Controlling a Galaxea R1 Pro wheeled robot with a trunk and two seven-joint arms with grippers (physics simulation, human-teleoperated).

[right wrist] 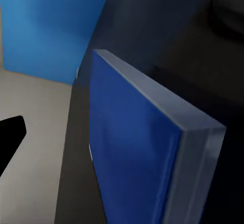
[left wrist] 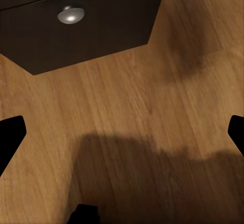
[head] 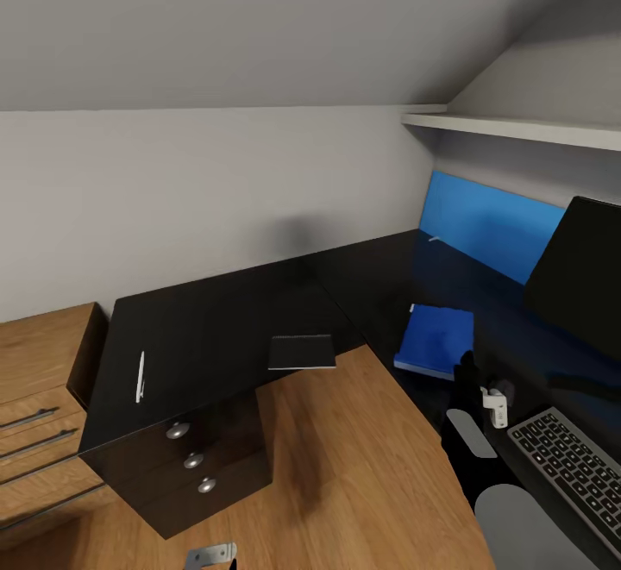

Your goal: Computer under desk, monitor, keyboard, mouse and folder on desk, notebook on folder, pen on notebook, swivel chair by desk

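The blue folder [head: 435, 339] lies flat on the black desk [head: 216, 320], left of the monitor [head: 576, 281]. My right gripper [head: 466, 365] hovers at the folder's near edge, open, and one fingertip [right wrist: 10, 132] shows beside the folder [right wrist: 134, 148]. The keyboard [head: 571, 471] lies in front of the monitor. A dark notebook [head: 301, 352] rests at the desk's inner corner, and the white pen [head: 140, 376] lies above the drawer unit [head: 194, 462]. My left gripper [left wrist: 122, 132] hangs open and empty over the wooden floor [left wrist: 127, 97]. The computer and swivel chair are out of view.
A light wooden counter with drawers [head: 39, 380] stands left of the desk. A white shelf [head: 517, 128] runs above the desk's right wing, with a blue panel [head: 492, 225] on the wall behind. Open wooden floor [head: 345, 466] lies inside the desk's L.
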